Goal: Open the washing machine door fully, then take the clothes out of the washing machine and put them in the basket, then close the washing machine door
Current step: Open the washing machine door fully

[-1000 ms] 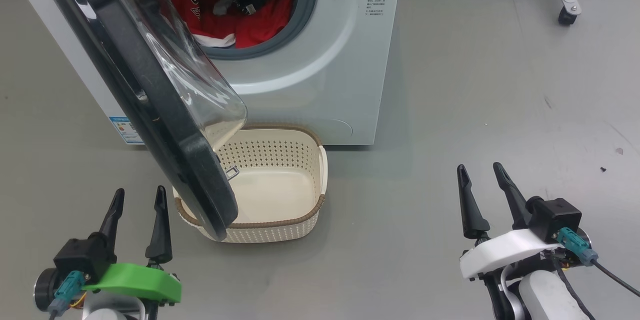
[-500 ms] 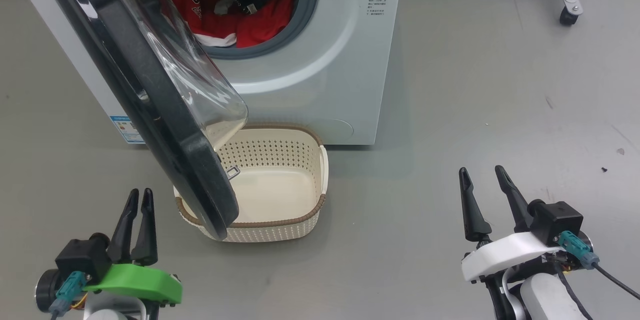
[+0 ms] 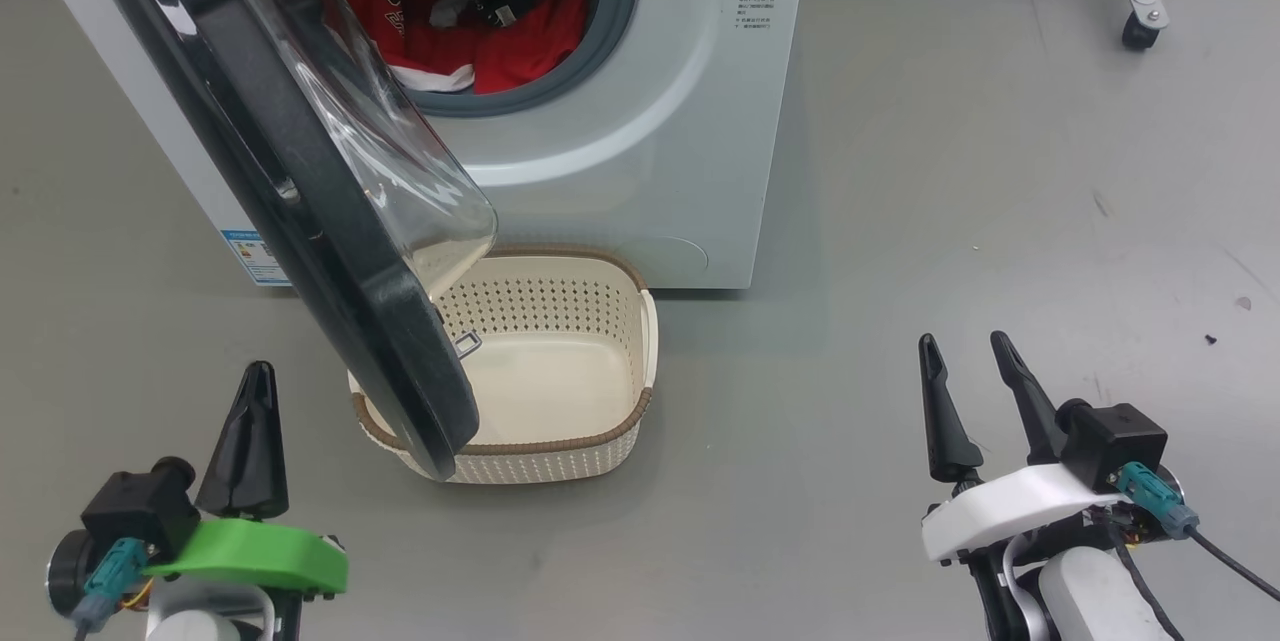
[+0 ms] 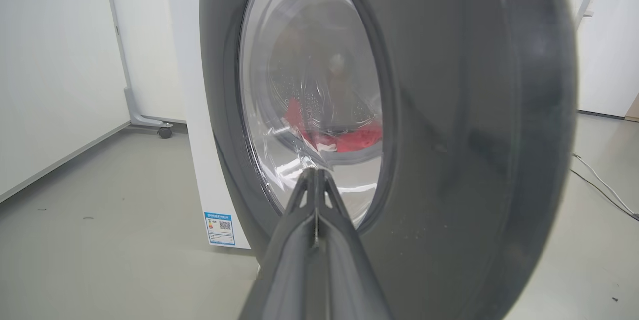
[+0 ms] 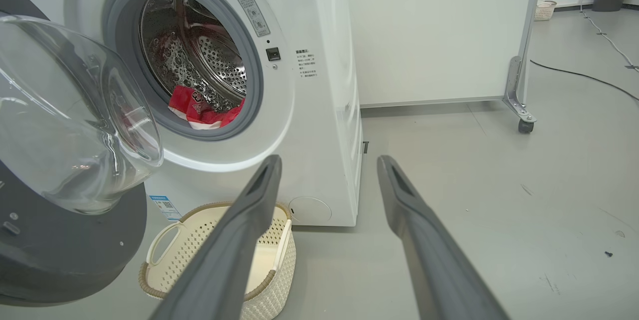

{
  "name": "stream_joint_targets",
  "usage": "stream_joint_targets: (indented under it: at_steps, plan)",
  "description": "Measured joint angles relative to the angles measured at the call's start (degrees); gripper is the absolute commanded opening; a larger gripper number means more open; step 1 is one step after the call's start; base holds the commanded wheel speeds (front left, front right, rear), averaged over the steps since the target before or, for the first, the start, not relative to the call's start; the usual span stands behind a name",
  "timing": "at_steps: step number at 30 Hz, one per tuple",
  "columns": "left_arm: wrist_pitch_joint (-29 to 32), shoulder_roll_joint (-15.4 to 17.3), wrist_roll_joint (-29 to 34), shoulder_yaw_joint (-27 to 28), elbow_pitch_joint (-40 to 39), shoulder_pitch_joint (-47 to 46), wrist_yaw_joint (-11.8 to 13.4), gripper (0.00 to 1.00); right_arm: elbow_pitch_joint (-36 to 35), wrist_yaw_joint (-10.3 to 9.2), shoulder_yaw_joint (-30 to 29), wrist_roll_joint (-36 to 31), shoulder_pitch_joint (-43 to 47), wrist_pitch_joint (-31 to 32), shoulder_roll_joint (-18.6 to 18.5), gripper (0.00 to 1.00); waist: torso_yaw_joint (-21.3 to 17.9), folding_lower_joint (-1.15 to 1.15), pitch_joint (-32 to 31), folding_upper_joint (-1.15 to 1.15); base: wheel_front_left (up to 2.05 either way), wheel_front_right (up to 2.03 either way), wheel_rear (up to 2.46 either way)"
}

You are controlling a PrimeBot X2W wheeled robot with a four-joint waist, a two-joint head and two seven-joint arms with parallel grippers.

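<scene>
The white washing machine [image 3: 640, 151] stands at the top of the head view, and its door [image 3: 330, 251] hangs partly open, swung out over the left part of the basket [image 3: 600, 436]. Red clothes [image 3: 440, 41] lie in the drum. The cream basket sits on the floor against the machine's front, with nothing in it. My left gripper [image 3: 260, 371] is shut on nothing, low at the left, a short way from the door's lower edge. In the left wrist view its shut fingers [image 4: 314, 195] point at the door [image 4: 449, 110] and its glass. My right gripper [image 3: 964, 341] stands open over bare floor at the right.
In the right wrist view my right gripper [image 5: 329, 160] faces the machine [image 5: 324, 85], the clothes [image 5: 199, 110], the basket [image 5: 164, 240] and the door's glass bowl [image 5: 65, 120]. A castor of a wheeled frame [image 3: 1135, 26] is at the back right. A cable [image 5: 584, 78] crosses the floor there.
My left gripper's fingers have come together from wide open to shut, and that hand has shifted slightly to the left. The right gripper, door and basket stay put.
</scene>
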Motion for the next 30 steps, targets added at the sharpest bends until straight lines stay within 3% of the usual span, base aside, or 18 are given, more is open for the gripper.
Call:
stream_joint_targets:
  at_steps: [17, 30]
  plan:
    - [-0.3, 1.2, 1.2, 3.4, -14.3, -9.7, -0.2, 0.00, 1.0, 0.87, -1.3, -0.6, 0.1, 0.0, 0.7, 1.00, 0.2, 0.00, -1.1, 0.00, 0.00, 0.00, 0.00]
    - [-0.2, 4.7, 3.6, -0.1, -18.4, -15.2, -0.3, 0.00, 1.6, 1.57, -2.1, -1.0, 0.2, 0.0, 1.4, 1.00, 0.3, 0.00, -2.2, 0.00, 0.00, 0.00, 0.00]
